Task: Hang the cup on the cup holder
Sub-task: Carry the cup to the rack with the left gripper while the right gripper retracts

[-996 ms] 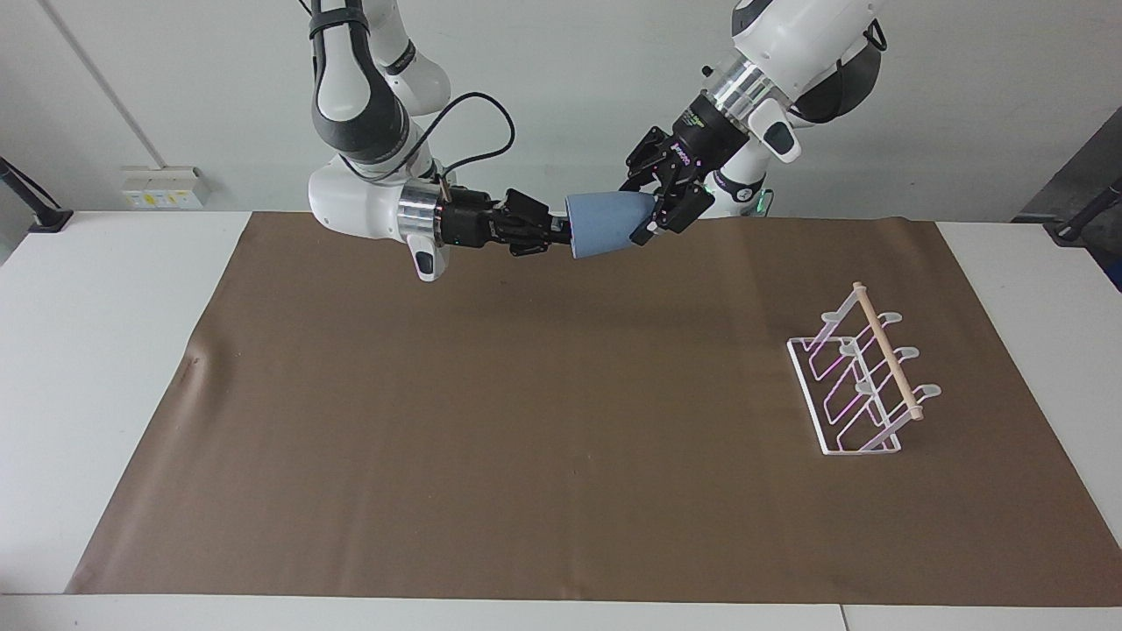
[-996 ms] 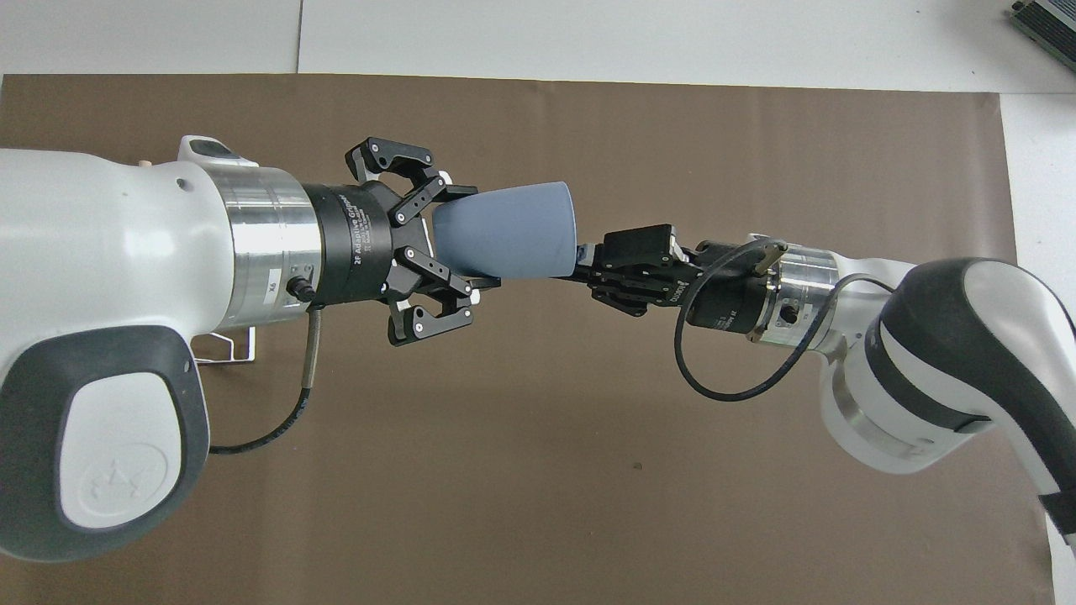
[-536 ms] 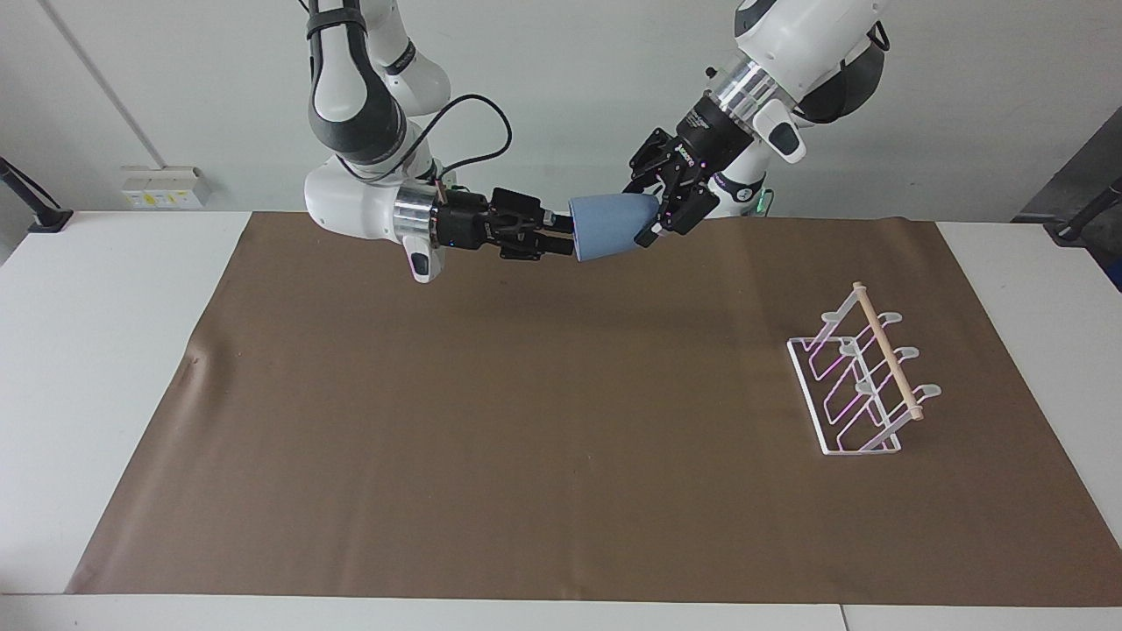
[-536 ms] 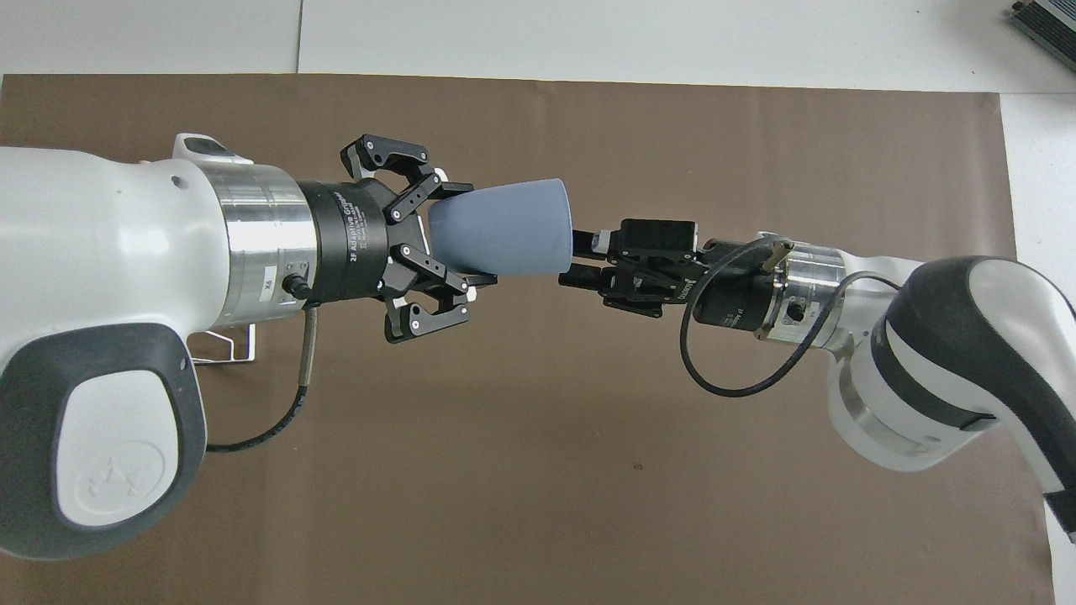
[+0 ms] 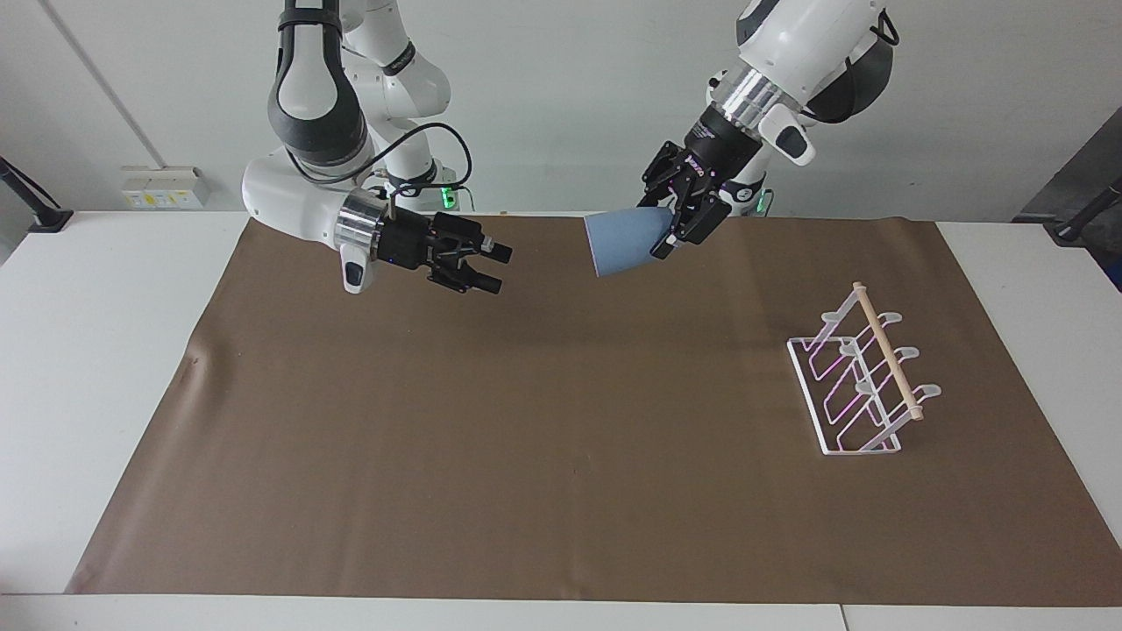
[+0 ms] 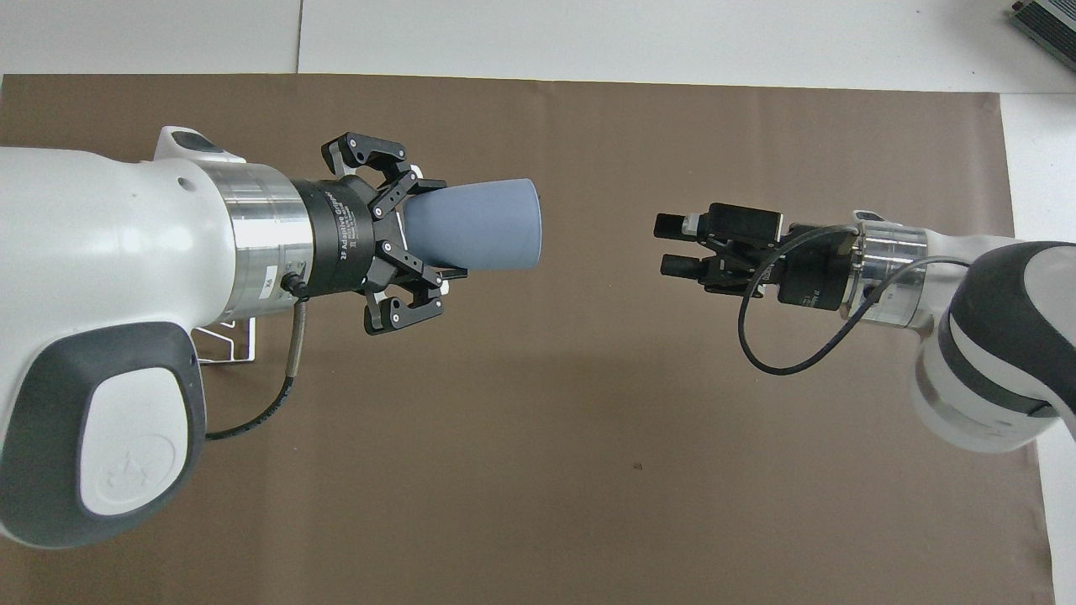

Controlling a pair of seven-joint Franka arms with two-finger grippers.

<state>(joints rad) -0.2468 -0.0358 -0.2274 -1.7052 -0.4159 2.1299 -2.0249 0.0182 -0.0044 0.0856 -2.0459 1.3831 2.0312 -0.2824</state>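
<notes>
The light-blue cup (image 5: 624, 244) (image 6: 479, 225) hangs on its side above the brown mat, its wide mouth turned toward the right arm's end of the table. My left gripper (image 5: 671, 230) (image 6: 437, 228) is shut on the cup's narrow base. My right gripper (image 5: 497, 268) (image 6: 670, 245) is open and holds nothing, a clear gap away from the cup's mouth. The white wire cup holder (image 5: 863, 386) with its wooden dowel stands on the mat toward the left arm's end. In the overhead view only a corner of the cup holder (image 6: 227, 361) shows under the left arm.
The brown mat (image 5: 526, 438) covers most of the white table (image 5: 105, 350). Nothing else lies on the mat apart from the rack. A wall socket box (image 5: 162, 187) sits at the wall past the right arm's end.
My right gripper opened, let go of the cup's rim and drew back toward its own end of the table. The left gripper kept the cup and shifted slightly toward the rack's end.
</notes>
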